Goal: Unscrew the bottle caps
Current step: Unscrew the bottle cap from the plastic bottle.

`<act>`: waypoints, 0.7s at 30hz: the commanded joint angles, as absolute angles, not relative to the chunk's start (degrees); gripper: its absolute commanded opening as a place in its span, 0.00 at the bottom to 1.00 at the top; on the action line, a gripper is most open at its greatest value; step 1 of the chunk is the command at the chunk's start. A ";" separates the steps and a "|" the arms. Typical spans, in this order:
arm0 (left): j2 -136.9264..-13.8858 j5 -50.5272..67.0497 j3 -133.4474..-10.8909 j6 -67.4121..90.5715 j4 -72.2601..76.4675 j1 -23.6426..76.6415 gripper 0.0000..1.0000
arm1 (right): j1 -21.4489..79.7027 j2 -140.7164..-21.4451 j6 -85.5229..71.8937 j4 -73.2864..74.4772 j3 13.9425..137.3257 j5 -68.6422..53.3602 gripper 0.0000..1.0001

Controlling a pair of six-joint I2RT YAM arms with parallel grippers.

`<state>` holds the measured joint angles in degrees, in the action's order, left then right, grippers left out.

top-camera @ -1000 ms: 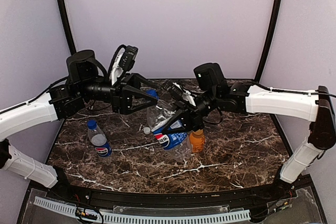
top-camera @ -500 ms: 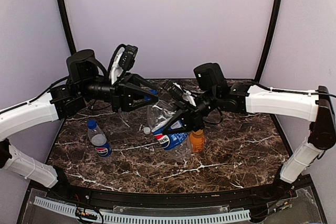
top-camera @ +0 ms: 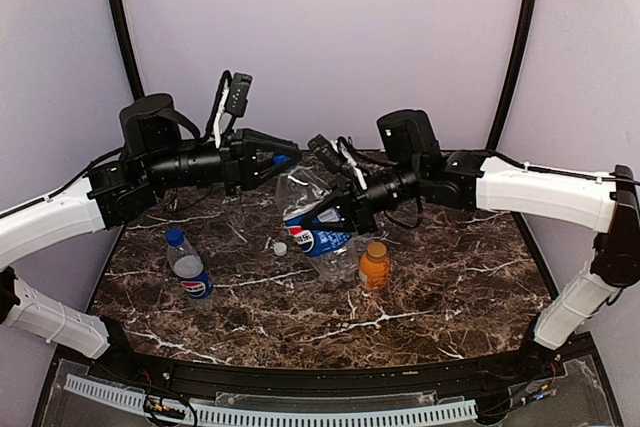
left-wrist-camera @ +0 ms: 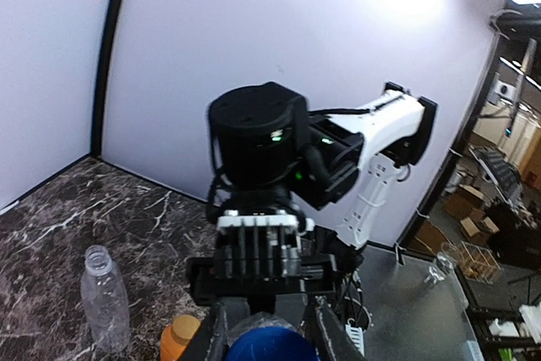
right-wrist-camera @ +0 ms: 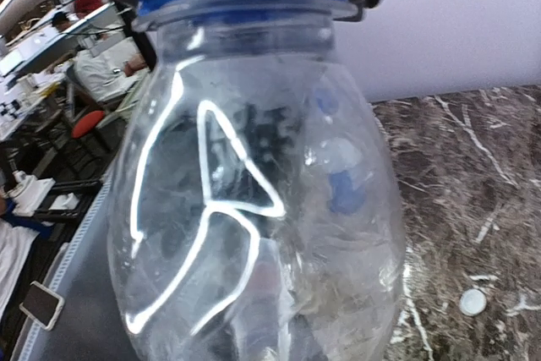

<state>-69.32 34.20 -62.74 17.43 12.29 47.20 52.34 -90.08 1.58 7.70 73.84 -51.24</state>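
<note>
My left tool [top-camera: 283, 159] is pinched tight on the blue cap [left-wrist-camera: 272, 347], a smooth round plastic lid, with a dark finger pressing on each side. My right tool [top-camera: 338, 209] is clamped around the large bottle [top-camera: 297, 195] and holds it in the air, tilted, with the neck toward my left arm, over the back middle of the counter [top-camera: 450, 287]. The bottle's wall is thin clear plastic, crumpled and dented. It catches bright streaks of light, and a blue label wraps its lower half.

The counter is glossy dark-brown marble with white veins. The short orange bottle [top-camera: 374, 269] stands on it with its orange cap [top-camera: 375, 247] on, near the held bottle on my right arm's side. Beside it a clear bottle [left-wrist-camera: 103, 298] stands upright with an open neck. A flat white cap [top-camera: 280, 247] lies alone on the stone. Well to the left stands the Pepsi bottle [top-camera: 188, 269], its small blue cap [top-camera: 175, 237] in place.

A second ago my left tool's jaws stood spread around the blue cap; now they have closed on it. The large bottle has moved back, so the orange bottle, half hidden by it then, now shows whole.
</note>
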 commanded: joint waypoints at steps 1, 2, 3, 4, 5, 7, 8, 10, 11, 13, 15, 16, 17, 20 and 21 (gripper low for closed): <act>-67.87 9.88 -64.00 27.24 6.28 48.59 0.11 | 52.55 -88.76 -1.68 6.41 74.19 -26.87 0.04; -68.04 5.48 -64.43 28.69 5.47 48.84 0.11 | 52.68 -88.57 -2.26 5.49 73.77 -23.91 0.04; -68.45 3.66 -64.73 29.20 3.98 48.94 0.11 | 52.73 -88.37 -2.70 4.78 73.44 -21.29 0.04; -68.72 1.38 -65.25 29.54 3.40 49.08 0.11 | 52.80 -88.20 -2.92 3.77 72.99 -19.57 0.03; -69.37 0.07 -65.50 29.53 2.59 49.15 0.11 | 52.89 -88.04 -3.02 3.18 72.62 -17.99 0.03; -70.22 -0.95 -66.28 29.13 1.94 49.24 0.14 | 52.91 -87.60 -3.12 2.19 72.02 -17.60 0.03; -70.40 -0.43 -66.49 28.44 2.07 49.22 0.16 | 52.91 -87.40 -2.96 1.75 71.72 -18.26 0.03; -70.51 2.90 -66.14 27.43 3.62 49.22 0.21 | 52.88 -87.21 -2.48 1.08 71.27 -20.77 0.03; -70.45 4.00 -65.90 27.07 5.30 49.15 0.23 | 52.91 -87.31 -2.14 0.86 71.14 -22.48 0.03; -70.26 8.17 -65.20 25.83 7.52 49.14 0.28 | 52.91 -87.59 -1.09 0.59 70.94 -25.87 0.03; -70.23 10.50 -65.06 24.87 8.44 49.19 0.35 | 52.91 -87.93 -0.59 0.29 70.74 -28.65 0.03; -70.14 11.14 -65.15 24.28 8.50 49.20 0.39 | 52.91 -88.02 -0.49 0.25 70.70 -29.67 0.02; -70.09 12.21 -65.22 24.00 8.56 49.21 0.41 | 52.91 -88.02 -0.42 0.22 70.67 -30.61 0.02; -69.61 14.15 -65.22 22.59 8.69 49.22 0.52 | 52.83 -88.01 -0.35 0.26 70.43 -32.69 0.02; -69.48 14.68 -65.22 22.02 8.65 49.17 0.56 | 52.82 -87.93 -0.35 0.26 70.34 -33.30 0.02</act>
